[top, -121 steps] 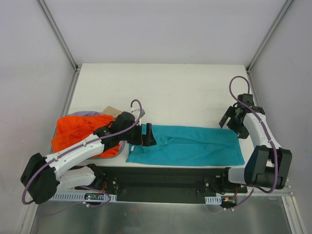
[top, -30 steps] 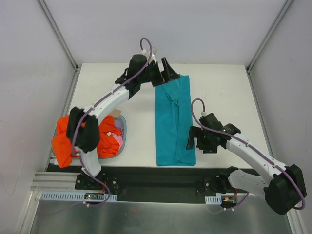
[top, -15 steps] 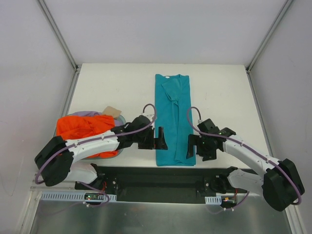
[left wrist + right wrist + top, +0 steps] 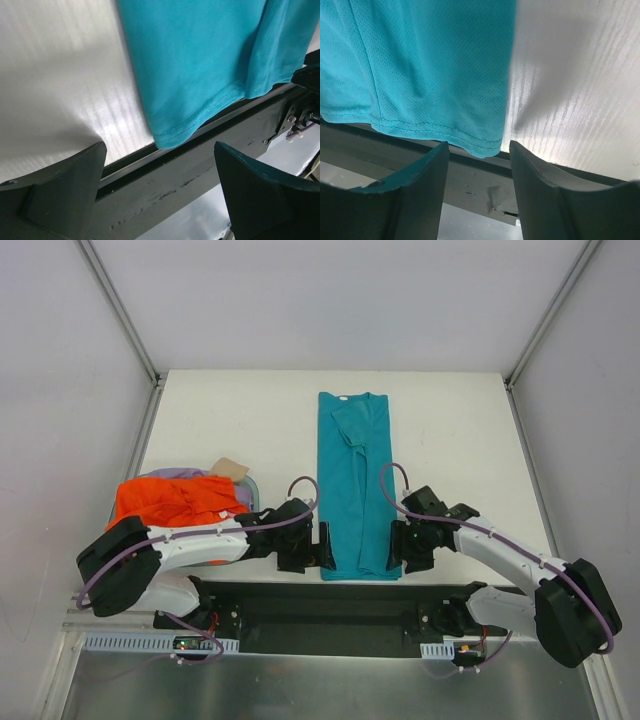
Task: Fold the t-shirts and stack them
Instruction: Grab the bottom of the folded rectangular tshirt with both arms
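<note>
1. Teal t-shirt [image 4: 355,480] lies folded lengthwise mid-table; orange t-shirt [image 4: 170,505] and lavender t-shirt [image 4: 175,473] wait bunched at left, not yet folded.
2. Your left gripper [image 4: 160,150] gapes empty at the teal hem's near corner.
3. Right gripper [image 4: 479,147] is likewise spread and empty, at the other corner.

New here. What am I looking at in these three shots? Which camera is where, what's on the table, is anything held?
Two white robot arms are bolted at the near edge of a white table; each ends in a two-finger pincer. The overhead view looks down from behind them; the other two come from wrist cameras, dark fingers in frame. A teal t-shirt, folded into a long strip, lies mid-table. At left, an orange t-shirt is heaped over a lavender one, beside a tan card piece. The left pincer and right pincer sit open at the strip's near corners; nothing is held.
</note>
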